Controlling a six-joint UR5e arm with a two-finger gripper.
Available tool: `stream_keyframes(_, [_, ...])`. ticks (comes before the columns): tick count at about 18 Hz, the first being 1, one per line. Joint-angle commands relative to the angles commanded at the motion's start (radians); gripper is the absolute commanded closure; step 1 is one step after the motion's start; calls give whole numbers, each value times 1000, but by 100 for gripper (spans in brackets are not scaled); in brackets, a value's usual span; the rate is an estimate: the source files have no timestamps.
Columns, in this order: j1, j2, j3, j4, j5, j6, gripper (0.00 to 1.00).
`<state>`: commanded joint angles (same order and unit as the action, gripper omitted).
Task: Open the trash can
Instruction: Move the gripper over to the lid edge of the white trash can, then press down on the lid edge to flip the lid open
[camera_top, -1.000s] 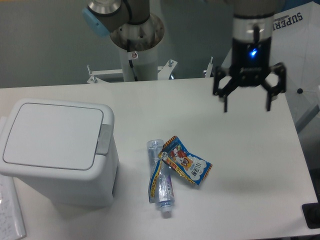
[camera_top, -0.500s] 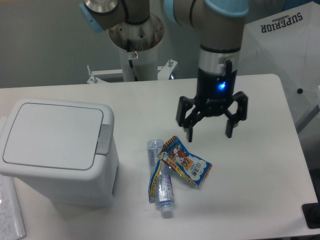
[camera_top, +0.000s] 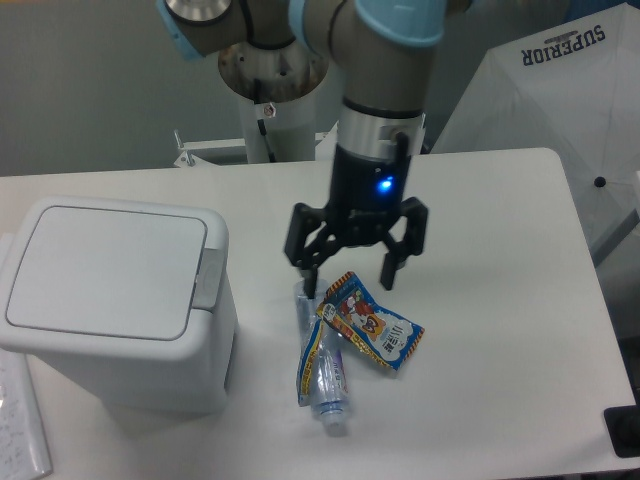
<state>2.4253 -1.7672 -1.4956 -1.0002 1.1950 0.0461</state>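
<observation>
Camera view shows you nothing done yet: the trash can (camera_top: 115, 300) at lower left has its lid flat shut, and the gripper (camera_top: 352, 262), jaws spread and empty, hangs mid-frame, well apart from its grey button (camera_top: 208, 277).

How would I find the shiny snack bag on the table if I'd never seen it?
Start at the large boxy white plastic trash can on the left of the white table. Look right, just beneath the open black end effector. The crumpled blue-and-red foil snack packet lies there across a clear plastic bottle, the only colourful thing around.
</observation>
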Motion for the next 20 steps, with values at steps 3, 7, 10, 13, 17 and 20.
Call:
stream_keyframes(3, [-12,2,-6,0,-8,-57,0])
stream_keyframes(7, [-26,3,-11,2,-9,-55,0])
stream_keyframes(10, [-45,6,-17,2,-8,-52,0])
stream_keyframes(13, [-57,15,-23,2,-6,-51,0])
stream_keyframes(17, [-61,18,-41,6,-5,-48,0])
stream_keyframes(20, [-61,17,-46,6,-3,-48,0])
